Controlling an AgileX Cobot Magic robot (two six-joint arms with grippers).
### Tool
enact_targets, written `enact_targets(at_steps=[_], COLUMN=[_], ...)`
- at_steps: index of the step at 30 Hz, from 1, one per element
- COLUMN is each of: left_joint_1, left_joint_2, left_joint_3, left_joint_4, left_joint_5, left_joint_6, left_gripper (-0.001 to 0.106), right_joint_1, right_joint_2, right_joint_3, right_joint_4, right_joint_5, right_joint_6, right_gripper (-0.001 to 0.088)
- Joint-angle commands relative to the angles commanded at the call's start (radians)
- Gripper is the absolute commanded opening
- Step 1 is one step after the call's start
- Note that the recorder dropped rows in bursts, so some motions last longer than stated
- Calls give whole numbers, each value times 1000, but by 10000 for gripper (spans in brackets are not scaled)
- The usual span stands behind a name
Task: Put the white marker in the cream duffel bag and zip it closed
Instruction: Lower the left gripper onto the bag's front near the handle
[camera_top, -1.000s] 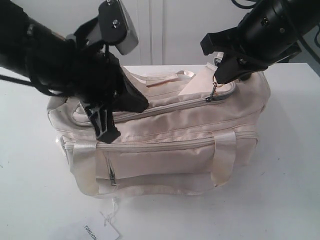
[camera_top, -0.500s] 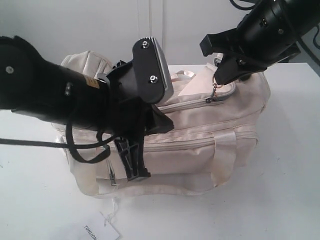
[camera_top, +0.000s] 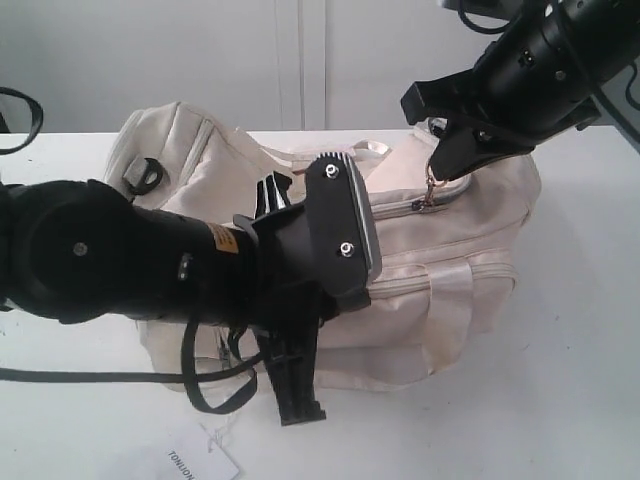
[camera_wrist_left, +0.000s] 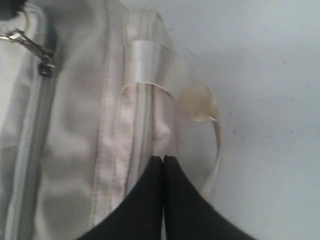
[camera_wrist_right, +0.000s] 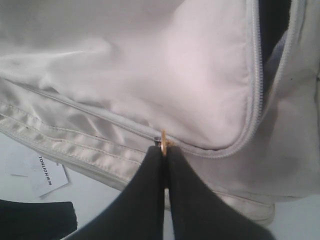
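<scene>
White table (camera_top: 585, 400); cream duffel bag (camera_top: 485, 225); left jaws together, right jaws pinching gold ring (camera_wrist_right: 163, 140).

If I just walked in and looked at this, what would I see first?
Probably the big black left arm lying across the front of the cream duffel bag on the white table, with its left gripper shut and pointing sideways. Next, at the bag's right end in the exterior view, the right gripper pinches the gold ring zipper pull.
</scene>
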Motion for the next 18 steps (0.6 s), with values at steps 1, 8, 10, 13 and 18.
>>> enact_targets(at_steps=[1,8,10,13,18], left_joint_1=[0,0,0,12,29], left_joint_2=[0,-20,-15,-26,-28], left_joint_3=[-4,-13,-13,-83,-277], left_joint_4=[0,0,0,57,849], left_joint_5=[9,-12,5,187,688], left_joint_6=[0,-7,-11,-165,-905], left_gripper=[0,0,0,0,0], right_joint_1=[0,0,0,0,0], right_joint_2=[0,0,0,0,0], right_joint_3=[0,0,0,0,0], right_joint_4=[0,-4,-4,-6,-19], right_joint_5=[0,0,0,-2,-9], right_joint_6=[0,0,0,0,0], right_gripper=[0,0,0,0,0])
